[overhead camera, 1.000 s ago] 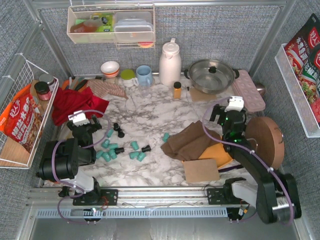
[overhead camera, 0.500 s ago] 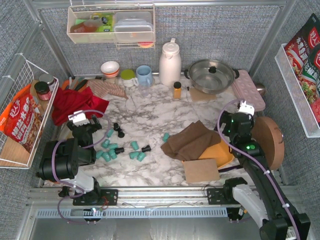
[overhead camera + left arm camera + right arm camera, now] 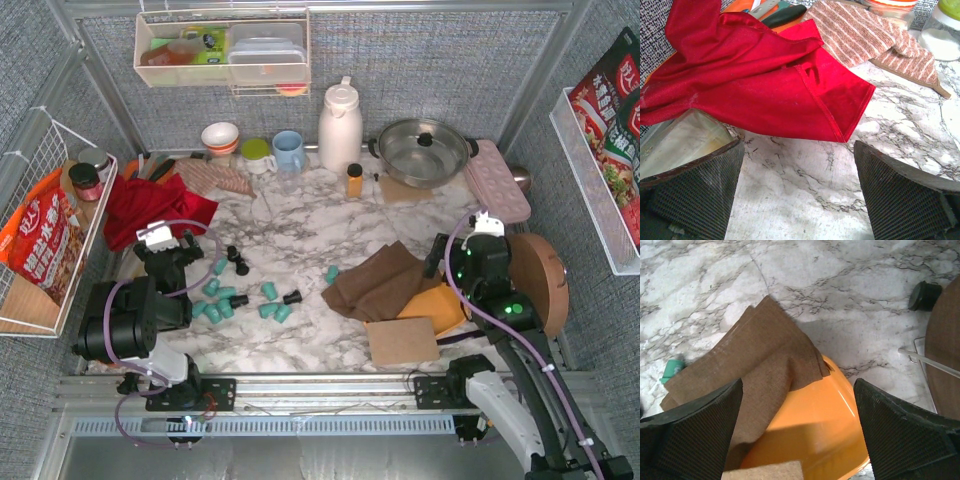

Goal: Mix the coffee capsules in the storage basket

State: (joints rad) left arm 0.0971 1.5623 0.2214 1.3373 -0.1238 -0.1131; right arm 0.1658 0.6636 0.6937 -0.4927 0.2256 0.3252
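My table (image 3: 300,345) is white marble veined with grey, boxed in by grey woven walls (image 3: 420,70), with a white wire rack (image 3: 80,140) hung on the left one. The coffee capsules (image 3: 245,297), teal and black, lie loose on the marble just ahead of my left arm, and one teal pod lies apart beside the brown cloth (image 3: 375,280). The storage basket (image 3: 812,430) sits by my right arm, under my right gripper (image 3: 797,385), whose jaws stand wide with nothing between them. My left gripper (image 3: 797,150) is likewise spread and bare, over marble near a red cloth (image 3: 750,75). The brown cloth and a cardboard piece (image 3: 400,340) cover part of the basket, so some of its inside is hidden from me.
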